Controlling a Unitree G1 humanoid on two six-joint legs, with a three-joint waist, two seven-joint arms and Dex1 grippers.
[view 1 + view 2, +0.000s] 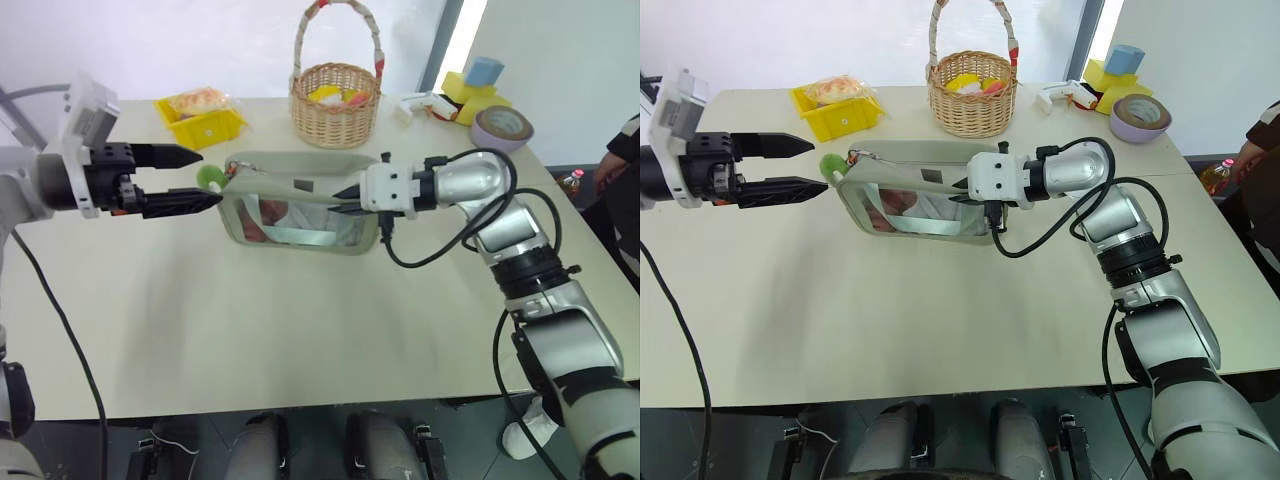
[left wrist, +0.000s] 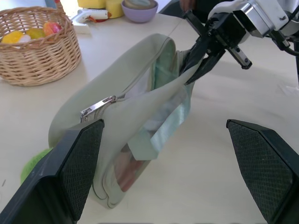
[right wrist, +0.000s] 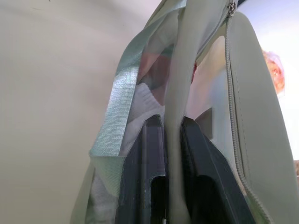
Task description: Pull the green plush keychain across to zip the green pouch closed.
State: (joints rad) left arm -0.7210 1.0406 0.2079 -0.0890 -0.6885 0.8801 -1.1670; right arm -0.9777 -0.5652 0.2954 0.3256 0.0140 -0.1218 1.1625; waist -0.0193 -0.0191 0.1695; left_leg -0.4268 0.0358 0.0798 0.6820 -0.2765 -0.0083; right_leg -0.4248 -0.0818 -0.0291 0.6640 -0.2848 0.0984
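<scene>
A soft, sage-green green pouch (image 1: 300, 200) with a clear window is standing on the pale table (image 1: 300, 330), its fabric edge pinched between the right gripper (image 1: 962, 188) fingers. The left gripper (image 1: 205, 178) is hovering wide apart beside the fuzzy, round green plush keychain (image 1: 209, 177) at the pouch's left end. It likely needs to close squarely on the plush while the right keeps the pouch taut.

- The pale desk (image 1: 300, 340) carries everything.
- The green pouch (image 1: 300, 215) stands mid-desk, the green plush keychain (image 1: 209, 177) at its left end.
- Far side: wicker basket (image 1: 335, 105), yellow bin (image 1: 200, 122), tape roll (image 1: 502, 125).
</scene>
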